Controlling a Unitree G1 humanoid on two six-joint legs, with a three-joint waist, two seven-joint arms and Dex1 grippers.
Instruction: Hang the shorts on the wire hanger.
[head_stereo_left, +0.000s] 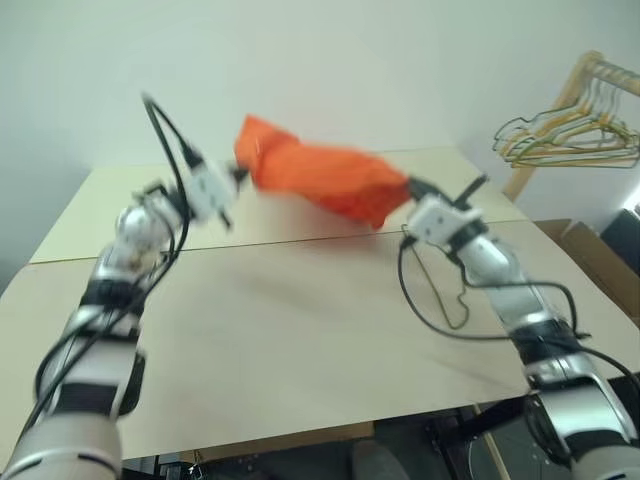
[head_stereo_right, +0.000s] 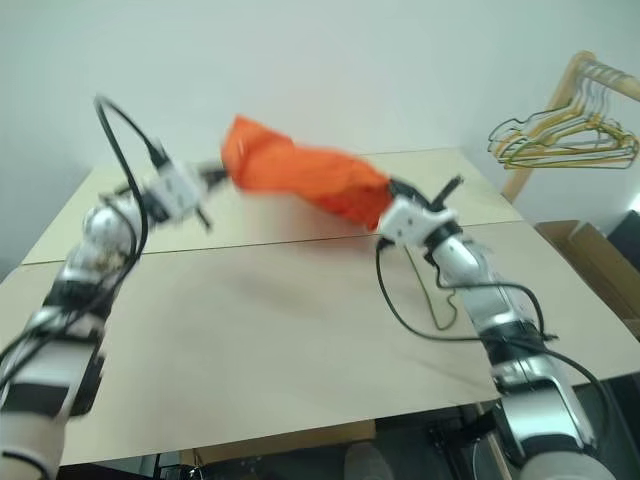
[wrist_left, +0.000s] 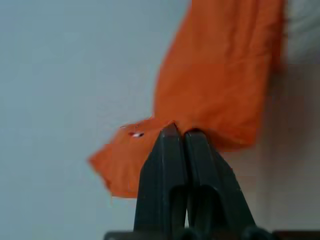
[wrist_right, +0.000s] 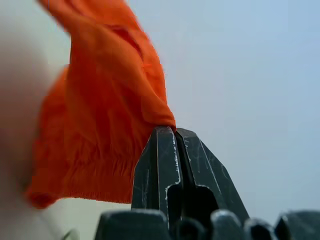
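Shorts (head_stereo_left: 320, 178) aloft, stretched between both clamped grippers.

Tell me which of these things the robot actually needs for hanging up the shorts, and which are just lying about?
Needed:
- shorts, held up between left gripper and right gripper
- wire hanger, lying on the table

Lying about:
- bunch of hangers on the wooden rack
- cardboard box

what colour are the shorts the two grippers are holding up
Bright orange all over, no pattern. The shorts show best in the right wrist view.
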